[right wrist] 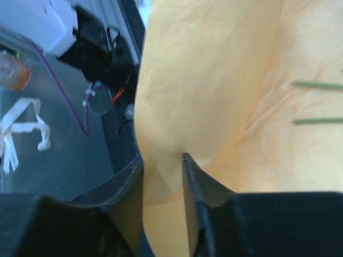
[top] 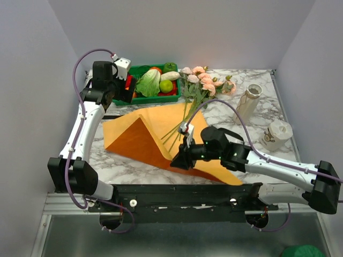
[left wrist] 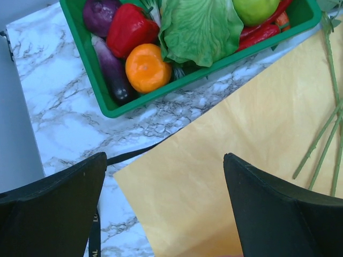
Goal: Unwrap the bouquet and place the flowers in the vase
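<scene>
Right pincer (right wrist: 162, 159) slightly parted around a fold of orange paper (right wrist: 214, 80); two green stems (right wrist: 316, 84) lie on it

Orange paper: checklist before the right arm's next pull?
1. Orange paper between the fingers of the right end effector: ok.
2. Firm clamp on it: not ok.
3. Left end effector open and holding nothing: ok.
4. Stems clear of the sheet: not ok, they lie across it.
5. Ribbon off the stems: ok, it lies at the paper's corner.
6. Vase standing, apart from the paper: ok.
</scene>
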Available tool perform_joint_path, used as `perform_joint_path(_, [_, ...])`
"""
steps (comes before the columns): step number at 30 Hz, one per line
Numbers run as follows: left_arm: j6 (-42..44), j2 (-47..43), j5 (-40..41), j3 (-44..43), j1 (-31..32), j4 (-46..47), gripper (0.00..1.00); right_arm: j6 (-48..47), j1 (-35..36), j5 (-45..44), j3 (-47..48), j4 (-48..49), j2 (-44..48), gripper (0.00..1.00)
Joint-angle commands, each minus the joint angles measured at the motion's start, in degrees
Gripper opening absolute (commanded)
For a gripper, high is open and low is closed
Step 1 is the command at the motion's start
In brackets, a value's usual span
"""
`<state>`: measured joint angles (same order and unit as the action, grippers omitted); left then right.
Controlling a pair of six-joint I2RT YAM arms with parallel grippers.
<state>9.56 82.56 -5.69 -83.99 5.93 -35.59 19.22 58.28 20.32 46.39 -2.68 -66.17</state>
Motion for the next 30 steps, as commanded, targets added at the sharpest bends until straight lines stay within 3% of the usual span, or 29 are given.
perform_joint_path(1, [0.5,0.4,-3.5,-1.4,-0.3,-2.7,0.99,-1.6,5.0,-2.7,-3.4,-4.0,0.4,0.44])
perform_joint_path(4, [1.7,1.0,-4.5,-2.1,-0.3,-4.3,0.99,-1.3,9.3,-6.2,-4.6,-4.5,2.9,0.45])
perform_joint_path(7, [2.6,2.2,-6.3,-3.0,-0.3,-6.1,0.99,-1.0,12.5,-7.0,-4.5,-6.5,4.8,0.55])
perform_joint_path(8, [2.7,2.4,-7.0,-3.1,-0.2,-6.4,0.99,-0.9,13.1,-7.2,-4.4,-7.1,5.0,0.64])
perform_joint_path(11, [3.4,3.0,-7.2,-2.8,-0.2,-6.9,0.99,-0.1,15.1,-5.9,-4.0,-8.9,5.3,0.70])
perform_joint_path(17, [5.3,3.1,-7.8,-1.4,-0.2,-7.5,0.99,3.4,17.1,-6.3,-3.5,-13.1,8.2,0.77])
perform_joint_path(19, [6.3,2.8,-8.7,-0.6,-0.2,-7.8,0.99,5.4,17.2,-11.2,-2.9,-15.9,10.3,0.80])
perform_joint_path(23, [8.9,2.0,-12.8,1.4,0.0,-9.7,0.99,8.7,17.1,-22.1,2.2,-22.7,16.1,0.98])
perform_joint_path(29, [12.0,-0.9,-14.1,6.4,0.7,-9.8,0.99,13.7,16.5,-43.5,9.8,-33.0,17.2,1.00])
perform_joint_path(30, [12.1,-1.1,-13.9,7.1,0.7,-9.8,0.99,15.0,13.6,-45.3,10.6,-34.2,14.7,1.00])
